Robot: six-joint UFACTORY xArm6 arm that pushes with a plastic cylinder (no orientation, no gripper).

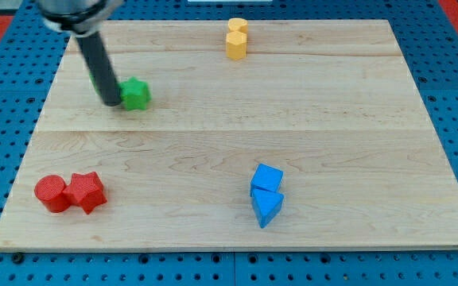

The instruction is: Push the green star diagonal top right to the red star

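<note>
The green star (pixel 137 94) lies on the wooden board at the upper left. My tip (pixel 111 103) rests on the board just left of it, touching or nearly touching its left side. A bit of green shows behind the rod (pixel 95 78); I cannot tell what it is. The red star (pixel 86 191) lies at the lower left, well below the green star, with a red cylinder (pixel 51 193) touching its left side.
Two yellow blocks (pixel 237 38) sit together at the top centre. A blue cube (pixel 268 177) and a blue triangular block (pixel 266 206) sit together at the lower centre-right. The board's left edge (pixel 30 135) is close to my tip.
</note>
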